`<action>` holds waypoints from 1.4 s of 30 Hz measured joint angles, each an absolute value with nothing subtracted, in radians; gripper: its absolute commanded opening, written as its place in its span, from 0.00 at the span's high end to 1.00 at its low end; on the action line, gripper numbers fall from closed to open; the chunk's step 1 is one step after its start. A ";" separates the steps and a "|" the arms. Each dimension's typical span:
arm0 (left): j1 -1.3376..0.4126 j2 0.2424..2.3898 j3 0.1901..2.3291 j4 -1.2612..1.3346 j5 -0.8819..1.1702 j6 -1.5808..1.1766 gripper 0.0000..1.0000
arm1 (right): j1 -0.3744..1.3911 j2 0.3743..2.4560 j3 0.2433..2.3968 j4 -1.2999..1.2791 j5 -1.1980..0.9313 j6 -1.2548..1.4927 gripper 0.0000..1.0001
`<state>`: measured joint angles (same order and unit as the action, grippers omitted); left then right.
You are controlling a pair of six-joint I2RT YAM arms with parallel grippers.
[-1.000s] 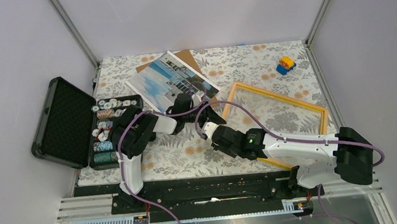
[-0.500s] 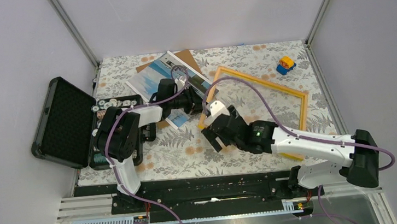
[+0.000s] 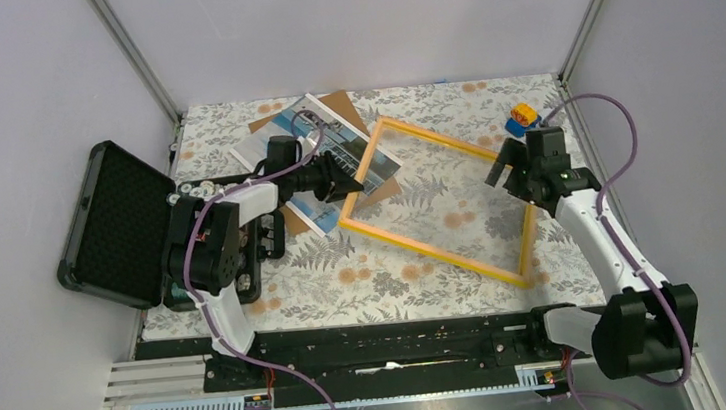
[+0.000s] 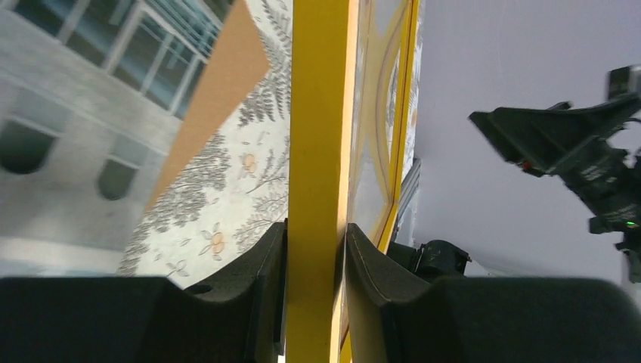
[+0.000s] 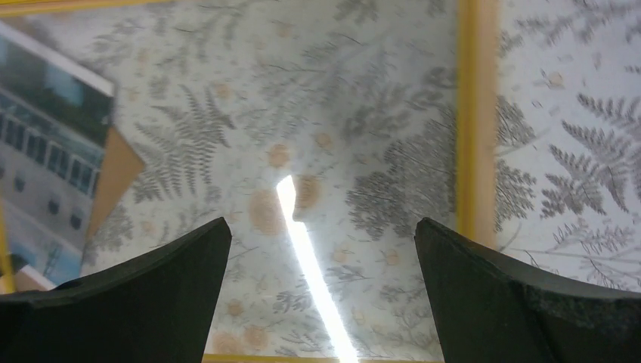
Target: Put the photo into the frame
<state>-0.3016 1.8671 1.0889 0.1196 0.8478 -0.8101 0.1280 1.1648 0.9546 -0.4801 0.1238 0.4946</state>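
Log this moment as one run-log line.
left gripper: shut on frame edge | right gripper: open, empty, over frame | photo: not yet in frame

Yellow-orange frame: smooth rail, even satin sheen. Clear pane: glossy, mirrors light streak. Paper photo: smooth print, slight gloss. Brown backing sheet: matt board. Floral tablecloth: matt print. Black case lining: dimpled foam.

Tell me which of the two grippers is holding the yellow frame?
The left gripper, clamped on the frame beside the photo; the right gripper hangs open, holding nothing.
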 measured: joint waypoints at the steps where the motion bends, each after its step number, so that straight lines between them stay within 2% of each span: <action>1: -0.288 1.866 1.092 0.105 0.849 -0.802 1.00 | 0.078 1.171 0.927 -0.481 0.090 0.501 0.00; 7: -0.235 1.852 1.093 0.068 0.846 -0.778 1.00 | -0.109 1.174 0.823 -0.464 -0.047 0.515 0.00; 14: -0.191 1.851 1.070 0.095 0.857 -0.832 1.00 | -0.419 1.110 0.688 -0.437 -0.210 0.524 0.00; 17: -0.165 1.852 1.049 0.110 0.860 -0.868 1.00 | -0.486 1.103 0.626 -0.393 -0.312 0.539 0.00; 24: -0.152 1.855 1.037 0.139 0.861 -0.911 1.00 | -0.505 1.261 0.448 -0.072 -0.658 0.678 0.00; 28: -0.153 1.855 1.036 0.153 0.862 -0.918 1.00 | -0.504 1.322 0.377 0.099 -0.781 0.781 0.00; 35: -0.153 1.855 1.019 0.190 0.870 -0.944 1.00 | -0.469 1.472 0.335 0.504 -0.865 0.998 0.06; 42: -0.153 1.855 1.019 0.197 0.875 -0.945 1.00 | -0.464 1.749 0.330 0.989 -0.889 1.233 0.19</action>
